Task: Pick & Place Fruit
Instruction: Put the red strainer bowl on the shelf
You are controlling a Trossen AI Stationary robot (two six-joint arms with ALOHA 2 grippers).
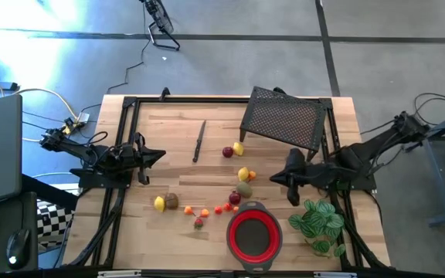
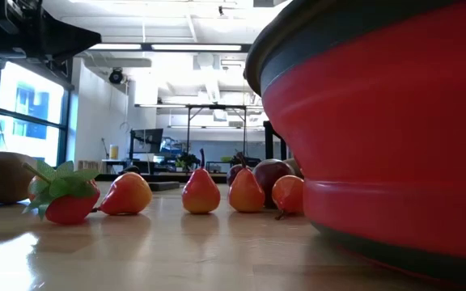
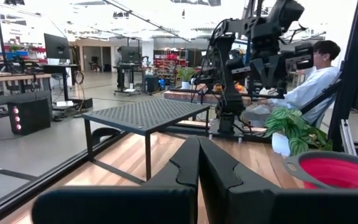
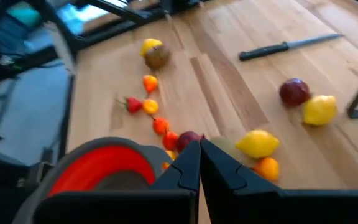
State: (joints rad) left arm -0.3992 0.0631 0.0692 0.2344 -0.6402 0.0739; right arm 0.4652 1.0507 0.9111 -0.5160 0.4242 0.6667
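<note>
The fruit lies loose on the wooden table. A red piece [image 1: 227,152] and a yellow one [image 1: 239,147] lie mid-table. A lemon [image 4: 257,143], an orange piece [image 4: 266,168] and a dark red piece [image 4: 188,138] lie close in front of my right gripper [image 4: 199,146]. That gripper is shut and hangs above the table to the right of the fruit. A row of small orange pieces [image 1: 205,211] and a strawberry [image 1: 198,223] leads left to a yellow and a brown piece [image 1: 165,202]. My left gripper [image 1: 161,154] waits shut at the table's left.
A dark knife [image 1: 198,141] lies mid-table toward the far edge. A black mesh rack [image 1: 286,117] stands at the far right. A green leafy plant [image 1: 320,224] sits right of the bowl. Beyond the table's right side sits a person [image 3: 316,68].
</note>
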